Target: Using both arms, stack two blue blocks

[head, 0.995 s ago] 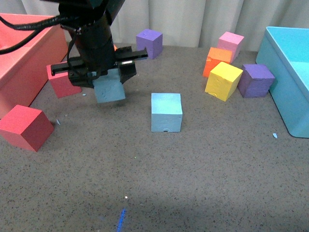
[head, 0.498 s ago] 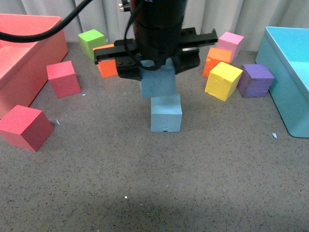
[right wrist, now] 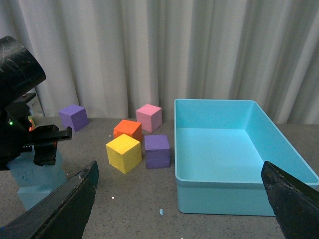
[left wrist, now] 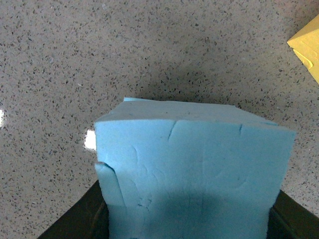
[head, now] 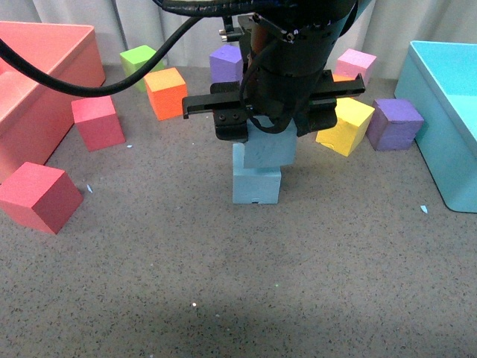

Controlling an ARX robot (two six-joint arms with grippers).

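My left gripper (head: pixel 270 123) is shut on a light blue block (head: pixel 269 149) with a cracked face, which fills the left wrist view (left wrist: pixel 192 174). It holds that block on or just above the second blue block (head: pixel 256 186), which stands on the grey table and has a small dark notch at its bottom edge. The held block sits a little right of centre over the lower one. In the right wrist view the stack (right wrist: pixel 40 174) shows at the left under the left arm. My right gripper (right wrist: pixel 179 199) is open, empty, and out of the front view.
A turquoise bin (head: pixel 447 104) stands at the right and a coral bin (head: pixel 45 82) at the left. Yellow (head: pixel 345 125), purple (head: pixel 395 123), pink (head: pixel 356 66), orange (head: pixel 165 92), green (head: pixel 141 61) and red (head: pixel 39 198) cubes lie around the stack.
My left arm has carried the blue block from the left across to over the second blue block and lowered it onto or just above its top.
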